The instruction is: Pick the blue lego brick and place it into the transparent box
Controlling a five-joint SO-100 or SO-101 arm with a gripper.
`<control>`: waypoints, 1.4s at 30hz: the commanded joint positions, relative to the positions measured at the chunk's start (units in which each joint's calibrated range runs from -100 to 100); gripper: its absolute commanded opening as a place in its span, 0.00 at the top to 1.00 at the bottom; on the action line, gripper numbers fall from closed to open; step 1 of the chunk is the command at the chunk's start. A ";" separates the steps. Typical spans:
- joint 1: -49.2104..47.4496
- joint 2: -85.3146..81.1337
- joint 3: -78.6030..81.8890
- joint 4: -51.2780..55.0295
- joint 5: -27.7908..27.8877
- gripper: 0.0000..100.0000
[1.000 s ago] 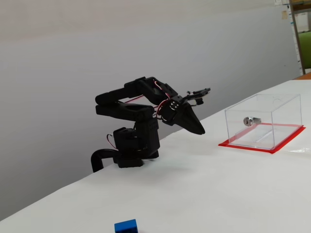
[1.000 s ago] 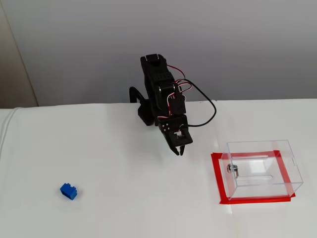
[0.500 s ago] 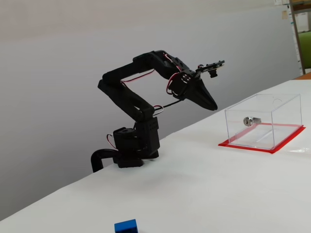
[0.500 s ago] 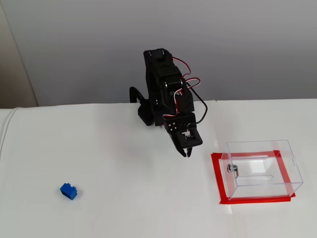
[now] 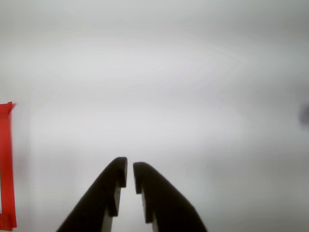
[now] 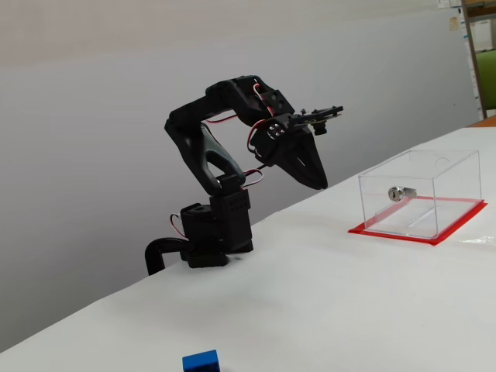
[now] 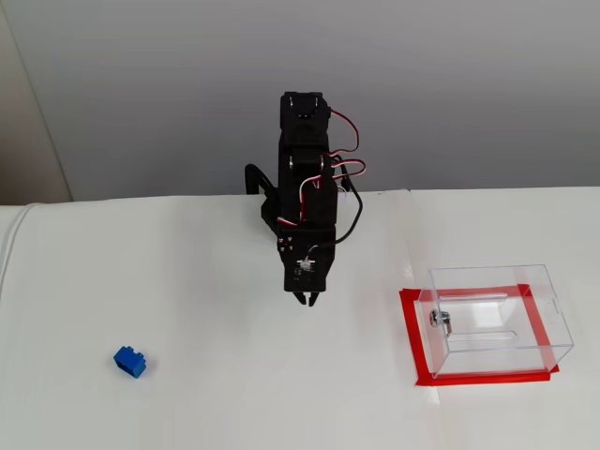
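The gripper (image 5: 129, 175) hung above the white table (image 7: 234, 394) with its two dark fingers (image 5: 108, 191) nearly together, only a thin slit between the tips and nothing held; the wrist view showed that narrow gap plainly, while in both fixed views the tips (image 7: 305, 299) were too small to judge. The wrist view showed only bare table and, at its left edge, a strip of red base rim (image 5: 6, 164). The blue lego brick (image 7: 130, 361) lay well apart from the arm, near the lower left in a fixed view and at the bottom edge (image 6: 201, 362) of the other. The transparent box (image 7: 497, 319) sat on its red rim to the right, its silver lock (image 6: 401, 193) clearest from the side.
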 commanded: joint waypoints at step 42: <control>46.41 35.41 -40.56 8.42 0.15 0.96</control>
